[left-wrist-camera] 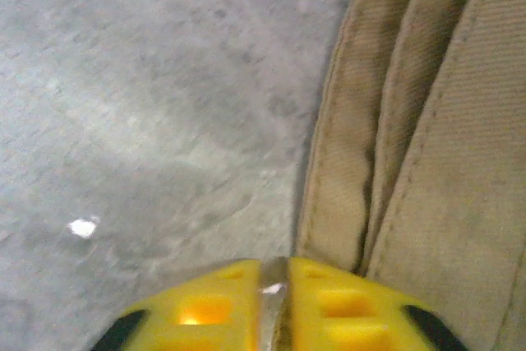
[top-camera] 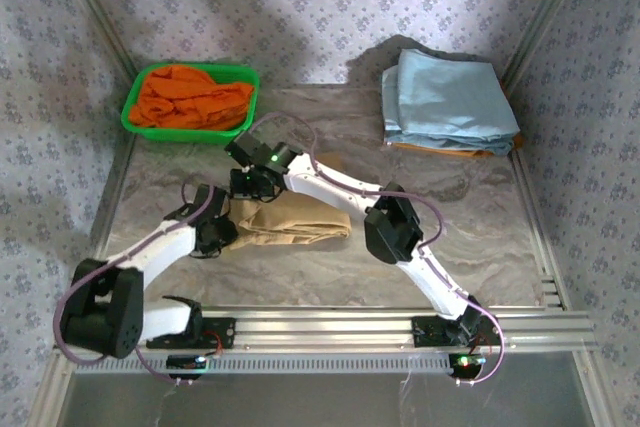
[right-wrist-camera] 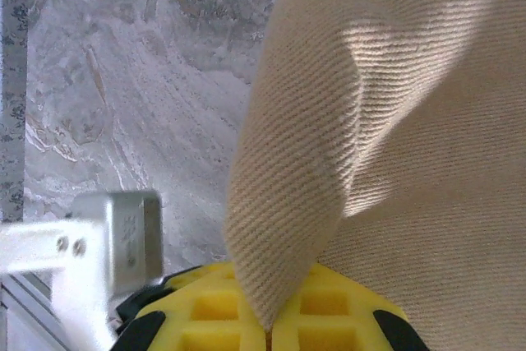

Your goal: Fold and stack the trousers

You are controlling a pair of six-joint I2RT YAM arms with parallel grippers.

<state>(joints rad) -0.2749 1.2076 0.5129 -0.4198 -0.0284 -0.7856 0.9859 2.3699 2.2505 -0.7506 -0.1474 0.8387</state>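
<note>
The tan trousers (top-camera: 295, 222) lie folded into a narrow bundle on the marbled table, just left of centre. My right gripper (top-camera: 245, 187) reaches across to the bundle's upper left end. In the right wrist view its yellow fingers (right-wrist-camera: 269, 330) are shut on a raised fold of the trousers (right-wrist-camera: 394, 121). My left gripper (top-camera: 222, 232) sits at the bundle's left end. In the left wrist view its fingers (left-wrist-camera: 275, 285) stand a narrow gap apart with bare table showing between them, and the layered edge of the trousers (left-wrist-camera: 427, 162) lies just to their right.
A green basket (top-camera: 131, 105) holding an orange garment (top-camera: 195, 97) stands at the back left. A stack of light blue garments (top-camera: 445, 97) lies at the back right. An aluminium rail (top-camera: 400, 322) runs along the near edge.
</note>
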